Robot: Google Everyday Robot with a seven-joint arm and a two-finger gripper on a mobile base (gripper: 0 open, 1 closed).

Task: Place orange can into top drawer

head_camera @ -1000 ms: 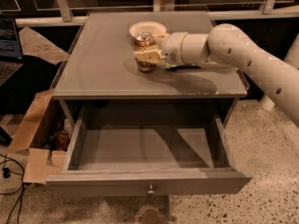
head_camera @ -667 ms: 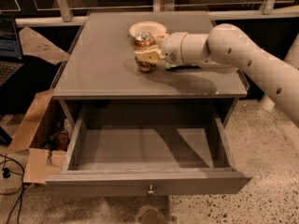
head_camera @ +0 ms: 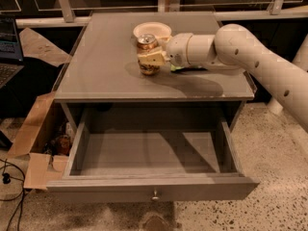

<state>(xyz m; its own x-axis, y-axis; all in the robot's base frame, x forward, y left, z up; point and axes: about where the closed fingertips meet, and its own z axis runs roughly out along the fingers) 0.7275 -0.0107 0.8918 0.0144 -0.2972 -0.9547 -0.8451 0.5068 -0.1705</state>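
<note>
The gripper (head_camera: 150, 59) is clamped around the middle of the can (head_camera: 148, 70), which is upright over the tabletop (head_camera: 103, 69), just in front of a bowl (head_camera: 153, 29) and well back from the front edge. Below that edge the drawer (head_camera: 144, 190) stands pulled out, open upward.

Cream claw (head_camera: 150, 57) clasping orange can (head_camera: 149, 70); grey top drawer (head_camera: 120, 195); white bowl (head_camera: 159, 28); speckled floor (head_camera: 279, 143).

High front camera looks down; gripper (head_camera: 148, 59) over tabletop (head_camera: 106, 76).
</note>
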